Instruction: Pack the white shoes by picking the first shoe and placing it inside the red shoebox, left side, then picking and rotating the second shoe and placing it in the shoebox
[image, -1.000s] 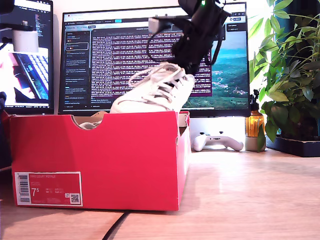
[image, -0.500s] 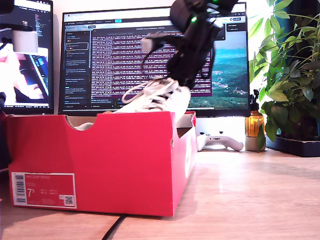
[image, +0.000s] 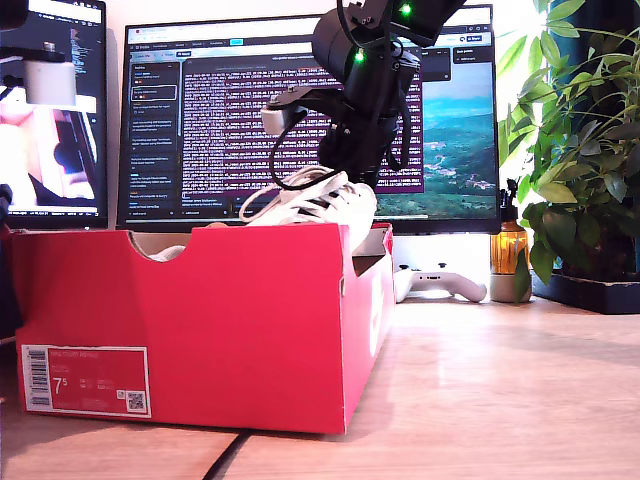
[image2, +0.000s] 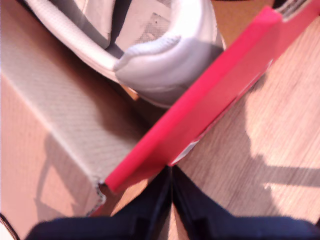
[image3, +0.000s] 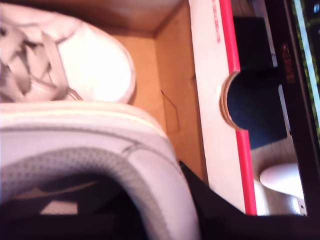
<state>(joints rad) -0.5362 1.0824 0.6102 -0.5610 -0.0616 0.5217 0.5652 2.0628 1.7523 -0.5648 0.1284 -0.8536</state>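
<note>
My second gripper (image: 345, 180) slants down steeply over the red shoebox (image: 190, 320), its jaws clamped on the heel collar of a white shoe (image: 310, 205) that pokes above the box rim. The other white shoe (image3: 65, 60) lies inside, just past the jaws. My first gripper (image2: 170, 200) is pressed shut just beside the box wall.

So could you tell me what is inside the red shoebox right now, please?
One white shoe lies inside the red shoebox; my second claw is lowering the second shoe. The exterior view hides the floor.
</note>
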